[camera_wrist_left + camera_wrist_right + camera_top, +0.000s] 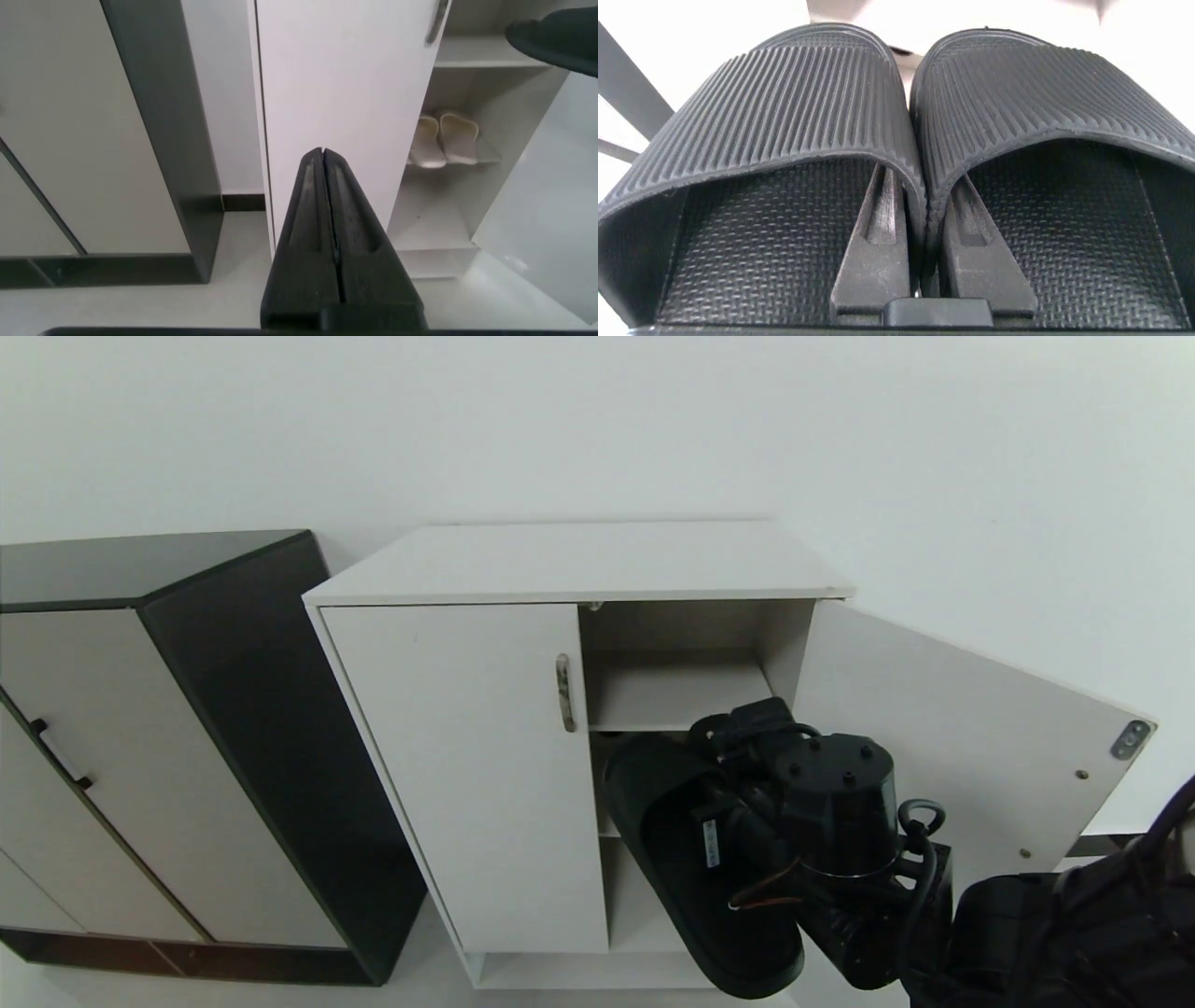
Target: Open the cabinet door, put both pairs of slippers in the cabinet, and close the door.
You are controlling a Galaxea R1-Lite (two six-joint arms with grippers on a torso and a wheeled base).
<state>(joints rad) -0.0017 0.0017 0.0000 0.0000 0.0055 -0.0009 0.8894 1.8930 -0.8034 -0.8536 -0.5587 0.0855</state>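
While the right gripper (922, 182) pinches black ribbed rubber slippers (695, 868) at five o'clock, the white cabinet (457, 765) stands open. The left gripper (322, 161) is pressed together.

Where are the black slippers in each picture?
Head view: the black slippers hang low, before the open right half of the cabinet.
Left wrist view: one dark toe, likely theirs, pokes in beside the top shelf, above the pale slippers.
Right wrist view: both side by side, the right gripper pinching their inner walls.
Shared landmark: the closed door's handle, also in the left wrist view.
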